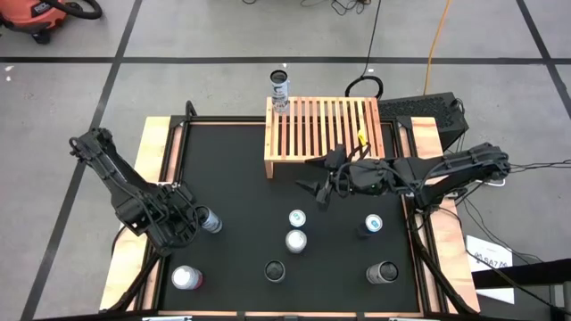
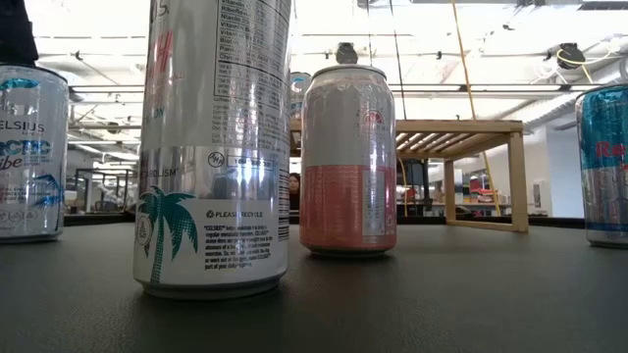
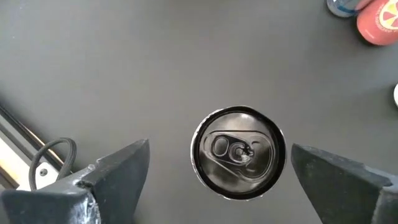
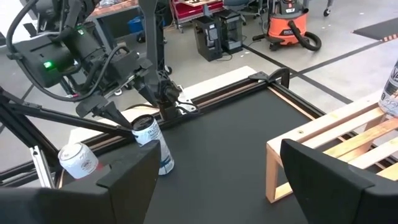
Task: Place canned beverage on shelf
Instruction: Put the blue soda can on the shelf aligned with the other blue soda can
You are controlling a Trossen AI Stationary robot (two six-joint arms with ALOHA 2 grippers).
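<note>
Shelf (image 1: 323, 129) sits at the far edge of the black mat, long axis running left-right, slats running front-to-back. One can (image 1: 280, 90) already stands upright on its far-left corner, top facing the overhead cam.

Cans on the mat, counted from the high view: 7, all upright. One by the left gripper (image 1: 208, 219), one at near left (image 1: 186, 278), two close together mid-mat (image 1: 297, 218) and (image 1: 296, 240), a dark-topped one near front centre (image 1: 275, 270), one w/ a blue top at right (image 1: 373, 223), one near right front (image 1: 382, 272). So 8 cans total, 1 shelf.

Left gripper (image 1: 190, 223) is at the mat's left side, poised over the can there. Left wrist view looks straight down on that can's lid (image 3: 238, 153), tab visible, w/ both fingers (image 3: 118, 171) spread wide either side and not touching it. Empty, jaws apart.

Right gripper (image 1: 318, 185) hovers just in front of the shelf's near-left part, pointing left. Right wrist view shows its fingers (image 4: 130, 174) spread, nothing between them, shelf corner (image 4: 298, 143) beside.

Low view gives what the overhead can't: can labels and the shelf (image 2: 461, 137) side-on, open underneath, solid legs. The shelf can is probably hidden there behind the big front can (image 2: 216, 147). No right gripper in the low view, just a bit of the left one at the top-left corner.
</note>
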